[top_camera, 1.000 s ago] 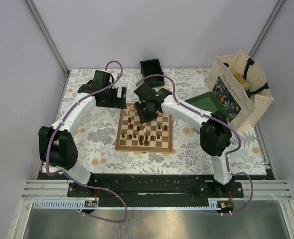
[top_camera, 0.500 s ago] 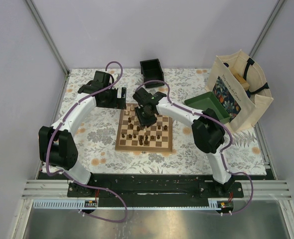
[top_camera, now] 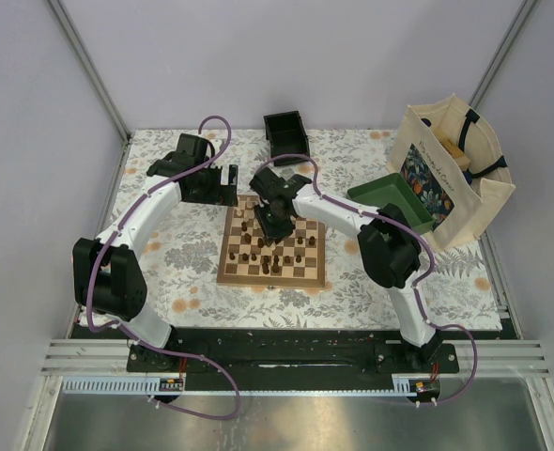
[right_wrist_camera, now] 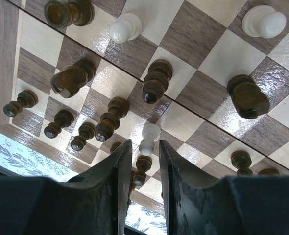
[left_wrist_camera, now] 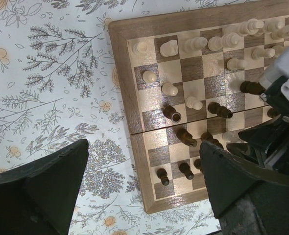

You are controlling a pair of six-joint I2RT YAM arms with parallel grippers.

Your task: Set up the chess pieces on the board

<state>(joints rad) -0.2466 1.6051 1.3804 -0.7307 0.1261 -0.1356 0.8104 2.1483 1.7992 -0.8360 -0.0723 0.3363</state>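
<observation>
The board [top_camera: 223,273] lies mid-table with pale and dark chess pieces [top_camera: 261,246] scattered on it. My right gripper [top_camera: 277,219] is low over the board's far middle. In the right wrist view its fingers [right_wrist_camera: 144,143] stand a narrow gap apart around the head of a pale pawn [right_wrist_camera: 148,136], not touching it, with a dark pawn [right_wrist_camera: 143,165] below the gap. My left gripper [top_camera: 223,182] hangs wide open and empty above the board's far left corner. In the left wrist view it [left_wrist_camera: 143,144] spans the board's edge [left_wrist_camera: 136,147], with pale pieces [left_wrist_camera: 193,44] in rows and dark ones [left_wrist_camera: 186,137] nearer.
A small black box [top_camera: 285,127] stands at the back. A green tray [top_camera: 390,195] and a cream tote bag [top_camera: 451,169] are at the right. A floral cloth [top_camera: 178,254] covers the table around the board.
My right arm has lowered its gripper over the board. The left arm has not moved.
</observation>
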